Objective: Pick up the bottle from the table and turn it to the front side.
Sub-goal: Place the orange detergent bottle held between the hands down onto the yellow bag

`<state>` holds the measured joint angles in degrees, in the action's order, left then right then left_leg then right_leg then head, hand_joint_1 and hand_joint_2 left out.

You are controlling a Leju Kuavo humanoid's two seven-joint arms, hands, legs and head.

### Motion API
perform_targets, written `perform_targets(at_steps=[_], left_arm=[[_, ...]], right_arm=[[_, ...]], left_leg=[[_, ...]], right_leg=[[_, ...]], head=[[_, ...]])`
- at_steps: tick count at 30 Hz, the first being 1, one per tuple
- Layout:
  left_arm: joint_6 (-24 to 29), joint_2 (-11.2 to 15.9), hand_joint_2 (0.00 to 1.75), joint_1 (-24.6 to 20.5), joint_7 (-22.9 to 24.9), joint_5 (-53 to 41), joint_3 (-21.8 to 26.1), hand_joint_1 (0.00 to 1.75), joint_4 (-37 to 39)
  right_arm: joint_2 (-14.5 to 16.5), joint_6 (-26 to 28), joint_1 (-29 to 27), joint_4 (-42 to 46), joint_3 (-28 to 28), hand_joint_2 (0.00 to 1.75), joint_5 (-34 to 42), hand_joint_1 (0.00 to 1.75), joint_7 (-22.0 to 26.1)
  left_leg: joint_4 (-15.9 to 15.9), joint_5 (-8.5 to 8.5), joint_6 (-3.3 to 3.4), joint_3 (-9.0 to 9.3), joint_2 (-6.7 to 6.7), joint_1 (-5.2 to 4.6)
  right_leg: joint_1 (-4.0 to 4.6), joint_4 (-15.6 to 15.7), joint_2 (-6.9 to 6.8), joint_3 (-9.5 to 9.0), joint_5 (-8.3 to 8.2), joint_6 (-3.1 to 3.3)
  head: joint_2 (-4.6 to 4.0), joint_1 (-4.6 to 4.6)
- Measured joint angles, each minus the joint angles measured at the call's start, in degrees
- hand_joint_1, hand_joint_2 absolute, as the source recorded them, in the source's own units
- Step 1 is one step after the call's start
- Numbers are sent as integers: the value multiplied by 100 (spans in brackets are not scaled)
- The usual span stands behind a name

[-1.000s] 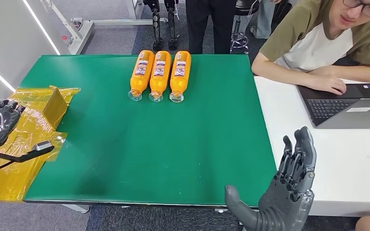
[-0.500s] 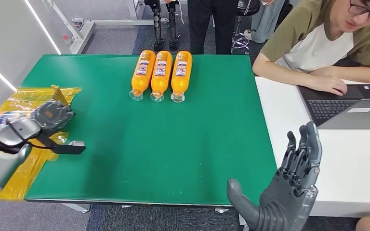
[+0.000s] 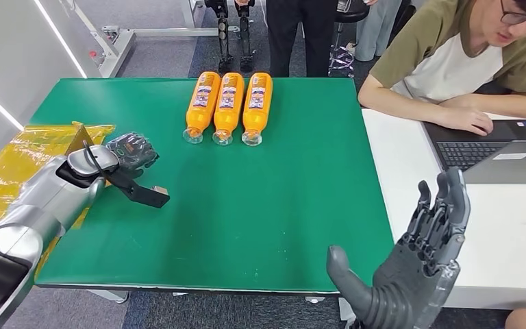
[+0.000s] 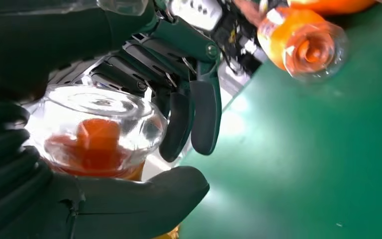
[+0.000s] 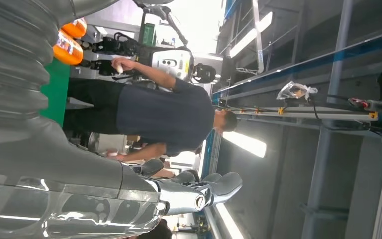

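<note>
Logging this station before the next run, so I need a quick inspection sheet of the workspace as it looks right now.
Surface: green table, white desk beside it.
Job's things: three orange bottles lying side by side at the far edge; another bottle held in the left hand.
Clutter: yellow wrapping at the left edge.
Hands: left grips a bottle; right hand empty, fingers spread.
Cables: black cable on the left wrist.
Surroundings: person at a laptop; others standing beyond.

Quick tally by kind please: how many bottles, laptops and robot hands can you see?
Orange plastic bottles: 4; three lying in a row, one gripped by the left hand
Dark open laptop: 1
Robot hands: 2; left, right
Total: 7
</note>
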<state>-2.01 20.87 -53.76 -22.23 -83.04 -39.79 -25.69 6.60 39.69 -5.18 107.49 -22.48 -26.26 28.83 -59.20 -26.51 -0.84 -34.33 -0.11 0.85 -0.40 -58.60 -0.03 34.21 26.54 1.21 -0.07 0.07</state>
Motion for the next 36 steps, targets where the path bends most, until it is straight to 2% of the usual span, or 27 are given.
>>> perform_targets(at_steps=[4,7,19,28,36], left_arm=[[-343,-137,175,-150,242,-84,-169,175,236],[-389,-125,175,-199,302,-138,-289,175,356],[-541,233,175,-163,129,-34,-525,175,542],[-337,802,175,268,-262,428,-525,175,555],[-270,1007,175,489,-357,564,-526,175,554]], right_arm=[[17,11,1,2,10,175,-49,0,-21],[17,11,-5,-7,10,175,-61,0,33],[17,20,-15,-18,12,175,-29,0,65],[-9,20,-96,-20,38,175,9,0,67],[-14,20,-93,-34,36,175,82,0,66]], left_leg=[[2,0,-1,0,12,1],[2,0,-1,0,18,1],[6,0,-2,-2,25,2],[8,-1,-3,-1,31,3],[9,0,-3,0,30,3]], right_leg=[[1,-3,12,1,-2,3],[1,-4,20,2,-3,5],[2,-5,27,5,-3,7],[3,-5,34,12,-1,10],[2,-4,33,9,0,11]], head=[[0,0],[0,1],[0,1],[0,-1],[0,1]])
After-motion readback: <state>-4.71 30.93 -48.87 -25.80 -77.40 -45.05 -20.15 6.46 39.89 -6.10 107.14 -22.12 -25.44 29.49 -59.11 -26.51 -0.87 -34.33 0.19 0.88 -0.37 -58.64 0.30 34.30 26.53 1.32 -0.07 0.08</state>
